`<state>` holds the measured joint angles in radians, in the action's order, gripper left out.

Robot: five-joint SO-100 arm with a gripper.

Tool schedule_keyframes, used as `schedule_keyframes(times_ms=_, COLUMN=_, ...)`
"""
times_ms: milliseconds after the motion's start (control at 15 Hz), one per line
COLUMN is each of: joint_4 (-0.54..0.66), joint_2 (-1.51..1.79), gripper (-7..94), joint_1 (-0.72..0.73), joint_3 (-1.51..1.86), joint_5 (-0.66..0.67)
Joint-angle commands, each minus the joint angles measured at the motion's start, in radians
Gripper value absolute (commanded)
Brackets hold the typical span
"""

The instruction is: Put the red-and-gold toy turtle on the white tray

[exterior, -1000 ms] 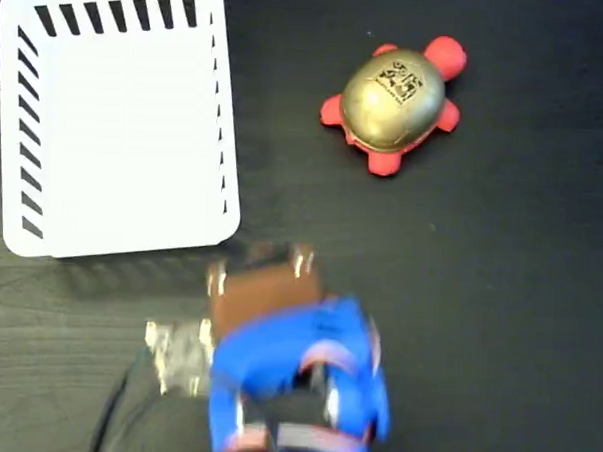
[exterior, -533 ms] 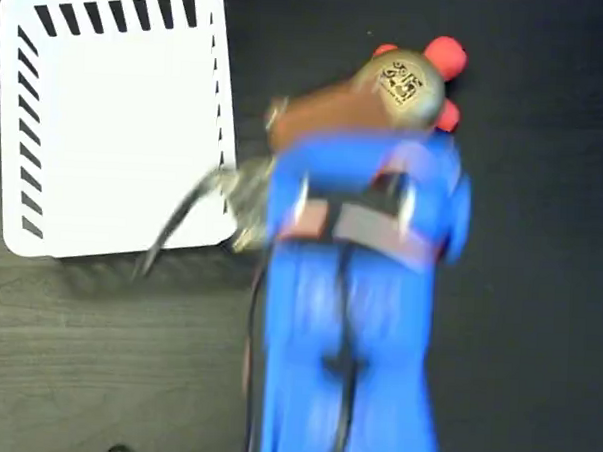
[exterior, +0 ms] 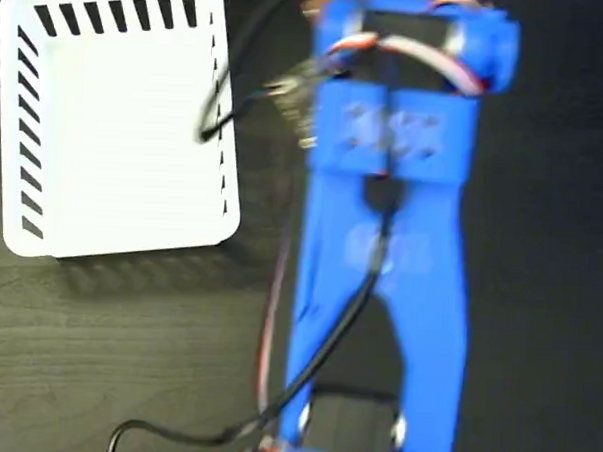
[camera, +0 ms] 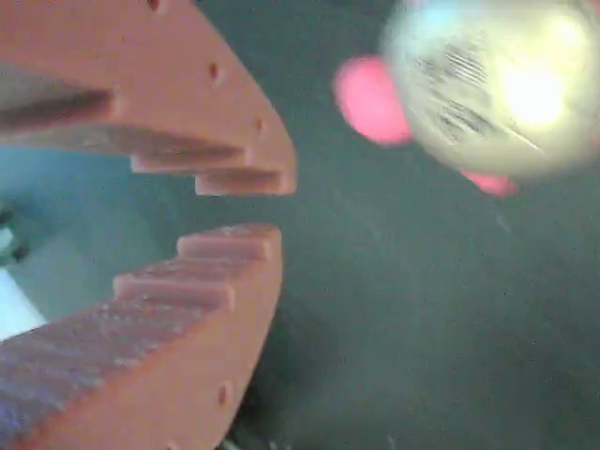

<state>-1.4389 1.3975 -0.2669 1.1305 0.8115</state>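
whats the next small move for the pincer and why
Probably open wider and shift toward the turtle. In the wrist view the pincer shows only a narrow gap with nothing in it, and the turtle lies off to the upper right, apart from both fingers.

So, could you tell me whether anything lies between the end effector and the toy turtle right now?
Nothing does. In the wrist view, only bare dark table separates the end effector from the red-and-gold toy turtle. The fixed view cannot confirm this, since the arm hides the turtle.

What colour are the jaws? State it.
Orange-brown, with stepped teeth; clearest in the wrist view, gripper.
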Motion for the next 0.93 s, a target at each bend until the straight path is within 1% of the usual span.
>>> schedule_keyframes(times_ms=0, joint_4=-0.003, joint_2=-0.023, gripper=0, joint_1=-0.025, joint_3=-0.074, joint_5=0.101)
schedule_keyframes(times_ms=133, joint_4=-0.041, joint_2=-0.074, gripper=0, joint_1=-0.037, joint_3=-0.078, joint_5=0.169)
schedule_keyframes(times_ms=200, joint_4=-0.083, joint_2=-0.092, gripper=0, joint_1=-0.043, joint_3=-0.098, joint_5=0.198)
schedule_keyframes(times_ms=267, joint_4=-0.121, joint_2=-0.109, gripper=0, joint_1=-0.048, joint_3=-0.129, joint_5=0.206)
schedule_keyframes(times_ms=333, joint_4=-0.135, joint_2=-0.123, gripper=0, joint_1=-0.051, joint_3=-0.144, joint_5=0.212)
schedule_keyframes(times_ms=533, joint_4=-0.135, joint_2=-0.163, gripper=0, joint_1=-0.051, joint_3=-0.164, joint_5=0.212)
schedule_keyframes(times_ms=733, joint_4=-0.138, joint_2=-0.213, gripper=2, joint_1=-0.060, joint_3=-0.193, joint_5=0.212)
schedule_keyframes(times_ms=800, joint_4=-0.140, joint_2=-0.227, gripper=8, joint_1=-0.060, joint_3=-0.193, joint_5=0.212)
schedule_keyframes(times_ms=867, joint_4=-0.140, joint_2=-0.241, gripper=24, joint_1=-0.061, joint_3=-0.193, joint_5=0.212)
